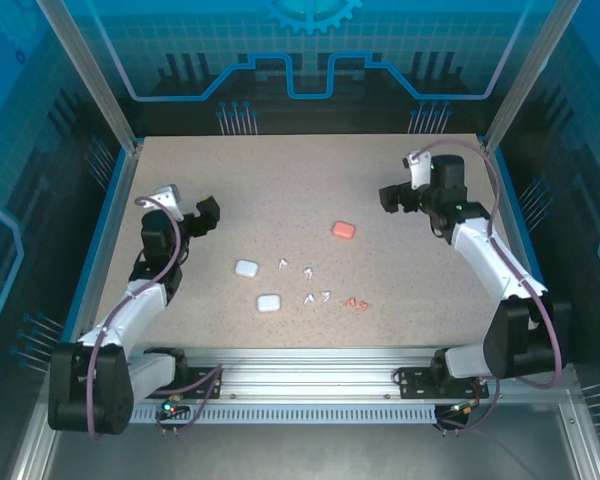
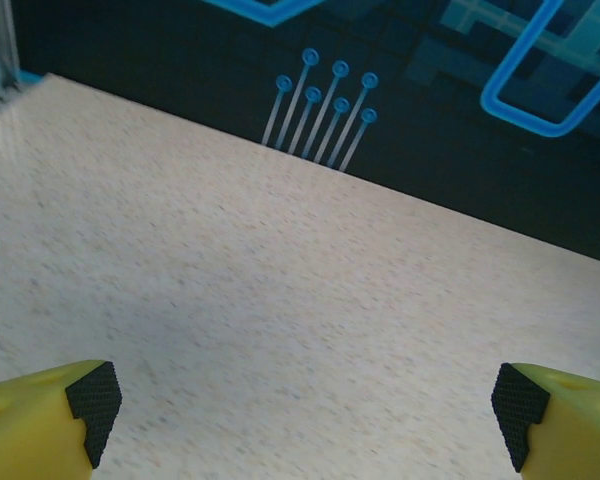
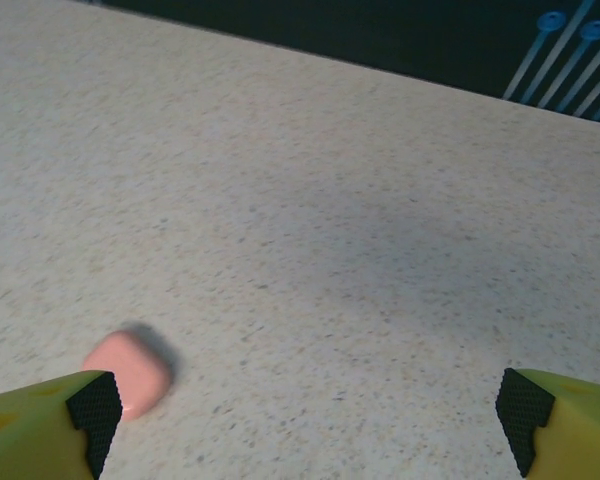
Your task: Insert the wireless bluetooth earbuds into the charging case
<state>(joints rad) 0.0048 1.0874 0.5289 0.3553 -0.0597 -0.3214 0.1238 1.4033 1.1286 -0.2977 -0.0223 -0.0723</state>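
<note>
Six earbuds (image 1: 308, 271) loose on table (image 1: 410, 280), both grippers wide open and empty

Four white earbuds (image 1: 309, 297) lie scattered near the middle of the table, towards its front. Two salmon-pink earbuds (image 1: 356, 302) lie close together, just to the right of them. All six rest on the bare surface, outside the cases.

Two white cases (image 1: 246, 268) lie just left of the white buds, one nearer the front than the other. The pink case (image 1: 343, 229) lies on its own farther back, right of centre. The right wrist view shows it (image 3: 128, 372) low on the left, just beside one fingertip pad.

Left gripper (image 1: 202, 214): at the left of the table, well apart from every item. Its wrist view (image 2: 305, 410) shows the jaws spread fully with only bare table between them.

Right gripper (image 1: 393, 196): towards the back right. Its jaws (image 3: 305, 415) are likewise fully spread and grip nothing
</note>
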